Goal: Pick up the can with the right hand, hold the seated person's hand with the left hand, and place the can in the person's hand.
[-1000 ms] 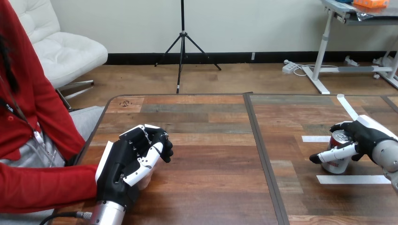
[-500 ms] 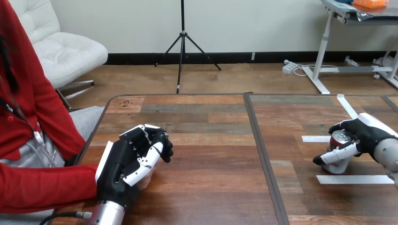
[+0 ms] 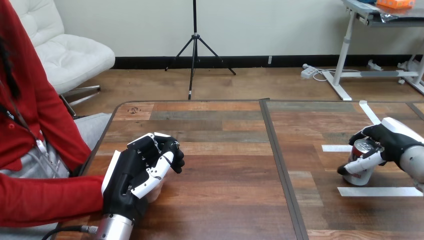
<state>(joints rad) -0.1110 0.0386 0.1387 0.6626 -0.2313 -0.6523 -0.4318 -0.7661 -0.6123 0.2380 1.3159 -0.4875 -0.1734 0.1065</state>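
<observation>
Right hand (image 3: pixel 392 140) is closing on the can (image 3: pixel 358 174): thumb across the near face, fingers (image 3: pixel 364 134) wrapped over the far side at the rim. The can is far right on the bench (image 3: pixel 225 165), upright or close to it, between two strips of white tape (image 3: pixel 377 191). Its base is still on the wood. Left hand (image 3: pixel 132 172) sits at the near left edge of the bench, right at the end of the person's red sleeve (image 3: pixel 50 197). The person's hand is mostly hidden under it, so I cannot tell whether that hand is closed on anything or only resting over it. My read is that the pick-up is the step in hand, with the grasp still being made and the lift not yet begun. Once the grip closes, the next move calls for a clean vertical lift, then a long carry leftward across the bench seam. Before delivery I want the left-side hold confirmed and the person's palm exposed, as there is no open place to set the can now.
</observation>
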